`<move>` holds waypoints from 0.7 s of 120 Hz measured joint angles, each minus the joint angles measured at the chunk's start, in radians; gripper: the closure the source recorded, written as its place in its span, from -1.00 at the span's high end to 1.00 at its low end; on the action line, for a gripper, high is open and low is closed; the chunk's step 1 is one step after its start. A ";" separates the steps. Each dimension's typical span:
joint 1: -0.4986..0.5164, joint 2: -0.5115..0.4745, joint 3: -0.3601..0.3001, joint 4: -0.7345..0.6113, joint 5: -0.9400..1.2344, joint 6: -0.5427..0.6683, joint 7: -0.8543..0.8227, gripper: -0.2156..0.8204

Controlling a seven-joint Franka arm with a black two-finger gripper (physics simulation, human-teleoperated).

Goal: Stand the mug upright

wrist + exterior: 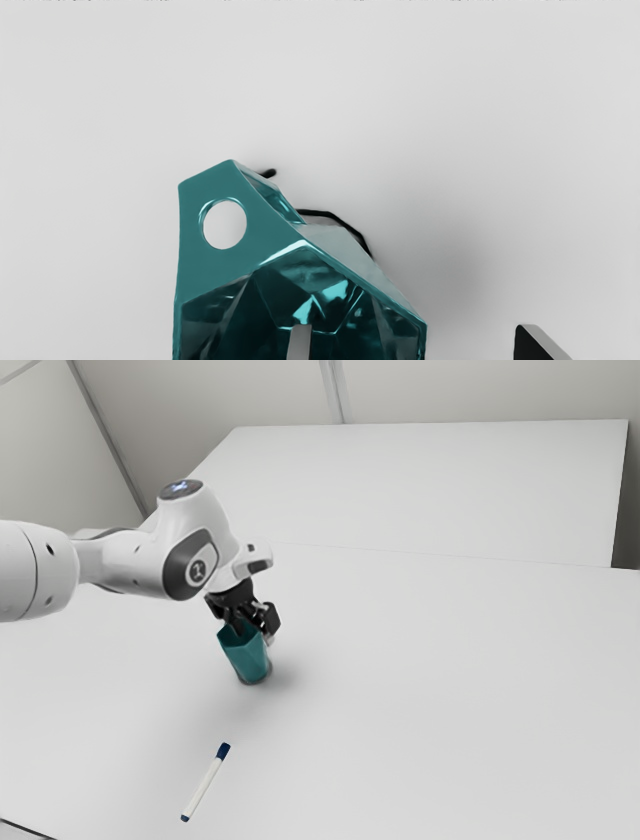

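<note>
The black gripper (254, 631) is at the rim of the teal mug (246, 656) in the exterior view. The mug's mouth faces up and its base is at the table; whether it leans slightly I cannot tell. In the wrist view the gripper (415, 337) stands open across one wall of the mug (215, 270). One finger (300, 345) reaches inside the mouth, and the other is outside with a gap to the wall. The handle with its round hole juts out away from the fingers. The mug's near part is cut off at the wrist view's edge.
A white marker with a blue cap (207, 782) lies on the white table (420, 690), nearer the exterior camera than the mug. Farther back, the tabletop continues beyond a thin seam, with pale walls behind it.
</note>
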 joint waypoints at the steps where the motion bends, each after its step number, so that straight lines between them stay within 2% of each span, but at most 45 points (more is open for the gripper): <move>1: 0.000 -0.003 0.000 0.000 0.000 -0.002 -0.001 0.23; 13: -0.002 -0.038 -0.002 0.016 -0.001 -0.026 -0.007 0.34; 35: -0.005 -0.033 0.001 0.225 0.001 -0.151 0.007 0.48; 44: 0.012 -0.002 -0.012 0.322 0.001 -0.213 0.024 0.51; 52: 0.070 0.020 -0.071 0.396 0.004 -0.265 0.042 0.53; 58: 0.086 0.016 -0.088 0.424 0.004 -0.300 0.054 0.54; 84: 0.096 -0.021 -0.076 0.524 0.007 -0.475 0.098 0.57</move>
